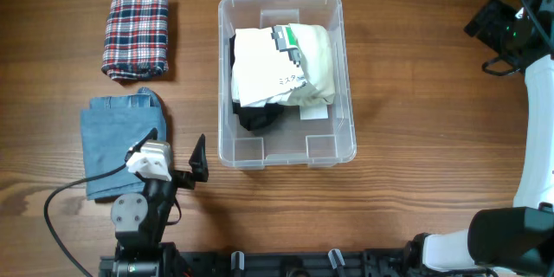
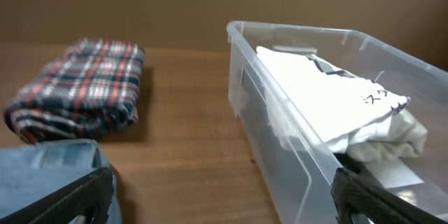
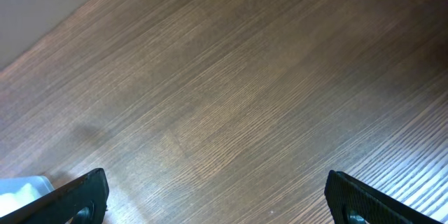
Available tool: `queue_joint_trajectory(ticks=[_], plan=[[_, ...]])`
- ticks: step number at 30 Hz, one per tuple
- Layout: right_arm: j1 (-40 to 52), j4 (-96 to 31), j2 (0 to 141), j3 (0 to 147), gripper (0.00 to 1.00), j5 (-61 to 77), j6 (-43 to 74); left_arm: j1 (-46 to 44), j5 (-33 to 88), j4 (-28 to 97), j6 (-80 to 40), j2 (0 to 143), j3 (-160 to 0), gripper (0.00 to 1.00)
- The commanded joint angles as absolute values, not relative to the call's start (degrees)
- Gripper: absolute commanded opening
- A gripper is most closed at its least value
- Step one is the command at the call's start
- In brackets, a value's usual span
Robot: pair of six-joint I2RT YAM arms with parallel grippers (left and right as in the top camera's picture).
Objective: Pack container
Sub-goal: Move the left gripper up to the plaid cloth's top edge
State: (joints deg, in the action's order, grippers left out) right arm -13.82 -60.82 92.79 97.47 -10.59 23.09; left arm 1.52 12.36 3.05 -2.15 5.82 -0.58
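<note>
The clear plastic container (image 1: 286, 151) stands at the table's middle and holds folded white and cream clothes (image 1: 277, 65) over a black garment (image 1: 260, 118). It also shows in the left wrist view (image 2: 280, 112). A folded plaid cloth (image 1: 137, 33) lies far left, also in the left wrist view (image 2: 80, 87). Folded blue jeans (image 1: 117, 143) lie below it. My left gripper (image 1: 186, 169) is open and empty, between the jeans and the container's near left corner. My right gripper (image 3: 217, 199) is open and empty over bare wood at the far right.
The right arm (image 1: 532, 95) runs along the table's right edge. The left arm's base (image 1: 138, 216) and its cable sit at the front left.
</note>
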Motion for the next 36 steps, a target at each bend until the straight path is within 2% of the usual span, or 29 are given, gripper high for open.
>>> queue_joint_trajectory(ticks=[1, 7, 11, 17, 22, 25, 30, 36], plan=[[-14.11, -60.66, 93.43, 96.99, 1.00, -12.01, 22.61, 1.76, 12.91, 3.53, -7.31, 7.09, -1.58, 1.00], [-14.11, -60.66, 93.43, 96.99, 1.00, -11.99, 22.63, 1.78, 5.26, 9.19, -3.81, 9.96, -11.84, 1.00], [-14.11, -60.66, 93.43, 96.99, 1.00, -12.01, 22.61, 1.78, -1.02, 19.81, 2.52, 17.32, -27.05, 1.00], [-14.11, -60.66, 93.43, 96.99, 1.00, -12.01, 22.63, 1.87, -11.31, 37.15, 6.57, 39.97, -54.63, 1.00], [-14.11, -60.66, 93.43, 96.99, 1.00, -12.01, 22.61, 3.79, -11.44, 51.66, 8.67, 63.16, -81.17, 1.00], [-14.11, -60.66, 93.43, 96.99, 1.00, -12.01, 22.63, 4.03, -11.42, 55.16, 8.62, 73.45, -92.92, 1.00], [-14.11, -60.66, 93.43, 96.99, 1.00, -12.01, 22.61, 4.95, -11.44, 53.41, 12.71, 83.50, -100.64, 1.00], [-14.11, -60.66, 93.43, 96.99, 1.00, -12.01, 22.61, 9.65, -11.38, 58.33, 12.71, 93.54, -102.15, 1.00]])
